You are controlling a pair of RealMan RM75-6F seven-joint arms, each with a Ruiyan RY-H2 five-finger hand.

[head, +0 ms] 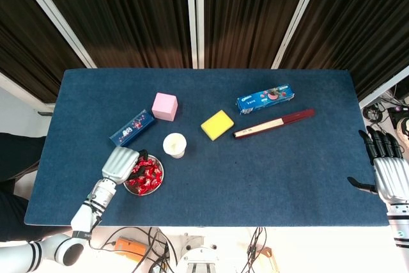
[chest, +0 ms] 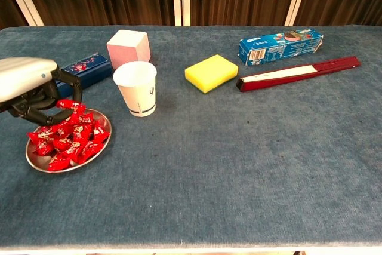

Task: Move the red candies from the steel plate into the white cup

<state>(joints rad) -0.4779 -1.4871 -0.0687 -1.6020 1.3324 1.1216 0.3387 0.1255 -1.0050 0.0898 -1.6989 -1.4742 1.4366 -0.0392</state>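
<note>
A steel plate (head: 159, 182) (chest: 34, 163) heaped with red candies (head: 146, 174) (chest: 70, 143) sits near the table's front left. My left hand (head: 121, 164) (chest: 28, 85) hovers just above the plate's left side, fingers curled down, pinching one red candy (chest: 69, 105) at its fingertips, lifted a little off the pile. The white cup (head: 174, 144) (chest: 136, 88) stands upright just right of and behind the plate, apart from the hand. My right hand (head: 386, 165) hovers by the table's far right edge, fingers spread, holding nothing; the chest view does not show it.
Behind the plate lie a blue candy box (head: 132, 128) (chest: 86, 67) and a pink cube (head: 164, 105) (chest: 128, 48). A yellow sponge (head: 217, 124) (chest: 211, 73), a blue biscuit box (head: 266, 100) and a long dark red box (head: 273, 123) lie mid-right.
</note>
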